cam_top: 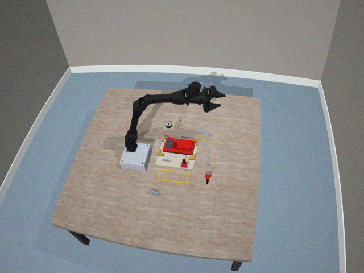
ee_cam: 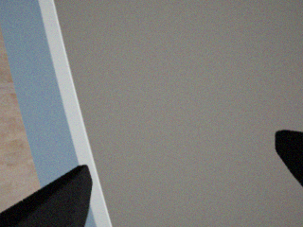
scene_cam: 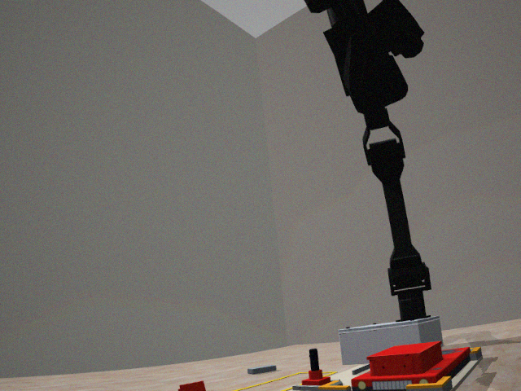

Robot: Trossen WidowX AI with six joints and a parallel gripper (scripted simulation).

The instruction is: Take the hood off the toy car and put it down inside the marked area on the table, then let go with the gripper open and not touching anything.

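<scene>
The gripper [cam_top: 218,100] hangs high in the upper middle of the top view, fingers spread wide, holding nothing. The hood [cam_top: 168,144] sits on the toy car [cam_top: 180,146] at center; it looks light, rigid and flat, best pinched across its edges.

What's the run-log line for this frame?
gripper: jaws open, empty, raised near far table edge | toy car: on its base, hood untouched | marked area: nothing inside

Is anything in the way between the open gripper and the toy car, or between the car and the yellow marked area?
Nothing visible blocks either path. The gripper is raised, open and empty; the toy car sits uncovered. The red-based post stands beside the direct line to the marked area.
</scene>
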